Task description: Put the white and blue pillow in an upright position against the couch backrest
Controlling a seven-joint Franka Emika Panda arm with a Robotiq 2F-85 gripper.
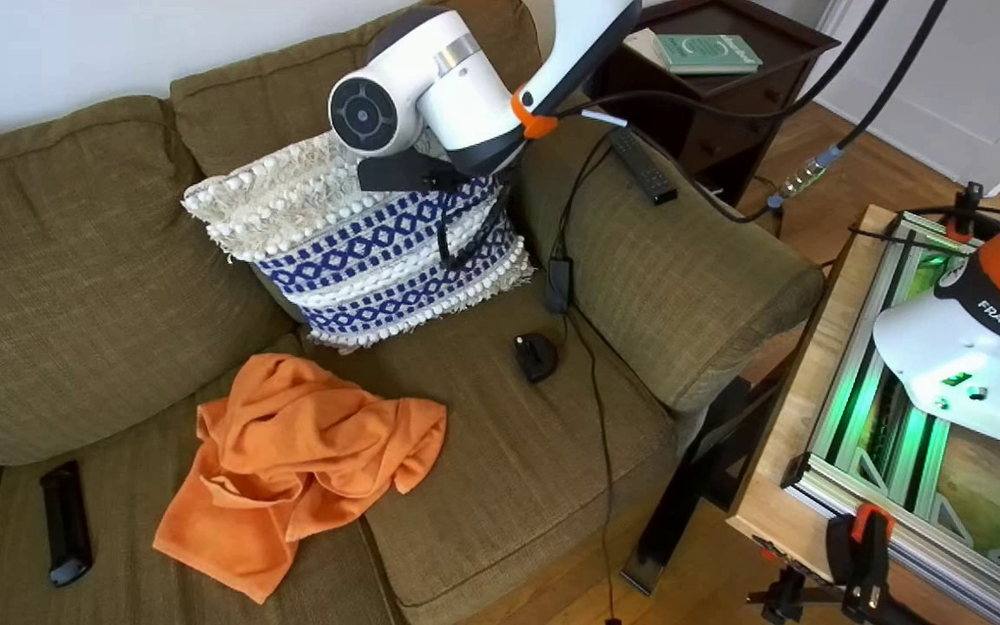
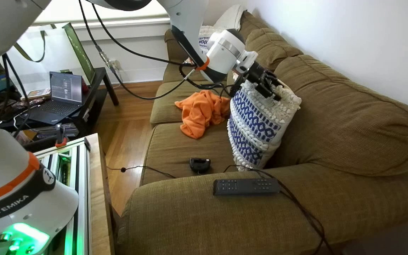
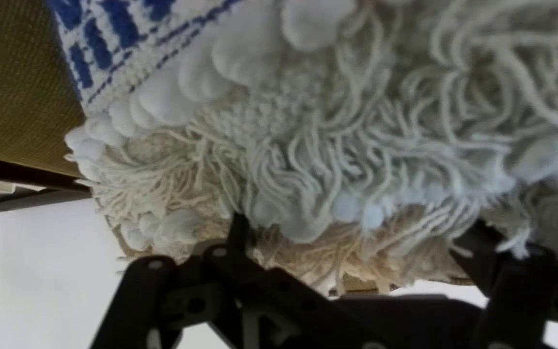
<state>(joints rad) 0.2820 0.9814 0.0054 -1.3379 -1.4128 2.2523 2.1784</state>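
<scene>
The white and blue pillow (image 1: 352,252) stands on its lower edge on the couch seat, close to the armrest, tilted back toward the couch backrest (image 1: 83,269). In an exterior view the pillow (image 2: 255,122) sits right beside the backrest cushion (image 2: 352,117); how firmly it touches is not clear. My gripper (image 2: 269,88) is at the pillow's top edge. In the wrist view the fingers of my gripper (image 3: 359,230) are spread wide, with the pillow's fringed edge (image 3: 308,145) between them. The fingertips are partly hidden in the fringe.
An orange cloth (image 1: 309,443) lies crumpled on the seat. A black cable with an adapter (image 1: 558,285) and a black device (image 1: 536,356) lie before the pillow. A remote (image 2: 246,186) rests on the armrest (image 2: 197,219). Another patterned pillow (image 2: 205,37) is at the far end.
</scene>
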